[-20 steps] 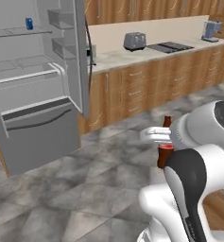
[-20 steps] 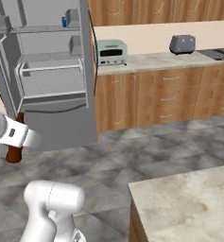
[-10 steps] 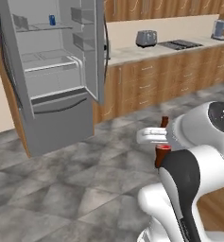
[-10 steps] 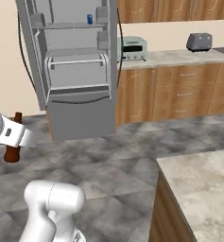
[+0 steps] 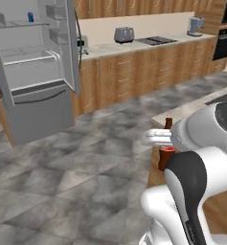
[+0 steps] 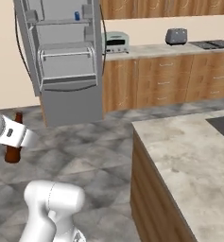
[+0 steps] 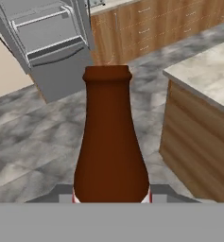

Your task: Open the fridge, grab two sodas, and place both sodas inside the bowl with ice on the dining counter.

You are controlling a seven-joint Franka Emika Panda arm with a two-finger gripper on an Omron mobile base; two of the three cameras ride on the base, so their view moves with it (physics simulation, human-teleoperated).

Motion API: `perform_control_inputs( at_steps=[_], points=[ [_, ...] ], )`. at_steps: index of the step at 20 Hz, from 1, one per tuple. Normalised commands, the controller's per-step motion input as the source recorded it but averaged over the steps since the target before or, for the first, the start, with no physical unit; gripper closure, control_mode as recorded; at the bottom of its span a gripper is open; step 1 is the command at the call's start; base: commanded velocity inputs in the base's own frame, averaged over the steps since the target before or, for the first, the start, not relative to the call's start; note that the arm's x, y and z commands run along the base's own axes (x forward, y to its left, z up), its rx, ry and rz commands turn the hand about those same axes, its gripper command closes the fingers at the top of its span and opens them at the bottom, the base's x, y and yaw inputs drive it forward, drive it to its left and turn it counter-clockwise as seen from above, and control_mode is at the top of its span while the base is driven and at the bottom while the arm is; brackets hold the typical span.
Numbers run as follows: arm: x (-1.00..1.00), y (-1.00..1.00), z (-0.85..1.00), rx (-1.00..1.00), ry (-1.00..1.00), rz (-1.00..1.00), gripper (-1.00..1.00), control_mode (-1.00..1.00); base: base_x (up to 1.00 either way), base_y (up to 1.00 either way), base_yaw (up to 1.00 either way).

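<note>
My gripper point(image 5: 162, 140) is shut on the dark brown soda bottle point(image 5: 164, 160) with the red label, held upright close to my body. From the other side, the gripper point(image 6: 17, 137) grips the bottle point(image 6: 12, 152) at its middle. The bottle point(image 7: 111, 142) rises just ahead in the hand view. The grey fridge point(image 5: 38, 72) stands open across the floor, with the blue soda can point(image 5: 30, 17) on its top shelf; the fridge point(image 6: 66, 61) and can point(image 6: 77, 16) also appear at upper left. The beige dining counter point(image 6: 189, 151) is at the right. The bowl is out of view.
A wall counter over wooden cabinets carries a toaster point(image 5: 124, 34), a cooktop point(image 5: 155, 40) and a coffee machine. A toaster oven point(image 6: 115, 41) sits beside the fridge. Grey tiled floor lies between the fridge and the dining counter's wooden side point(image 7: 198, 142).
The whole picture has shifted: the base has moved, so the fridge slid left and farther off and the dining counter came into view. The bottle stays in my gripper.
</note>
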Motion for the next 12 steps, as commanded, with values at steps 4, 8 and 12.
perform_control_inputs(
  at_steps=[4, 8, 12],
  points=[
    [0.00, 0.00, 0.00, 0.00, 0.00, 0.00, 1.00, 1.00, -1.00, -0.69, -0.12],
    [0.00, 0.00, 0.00, 0.00, 0.00, 0.00, 1.00, 1.00, -1.00, -0.82, -0.11],
    [0.00, 0.00, 0.00, 0.00, 0.00, 0.00, 1.00, 1.00, -1.00, -0.96, -0.08]
  ],
)
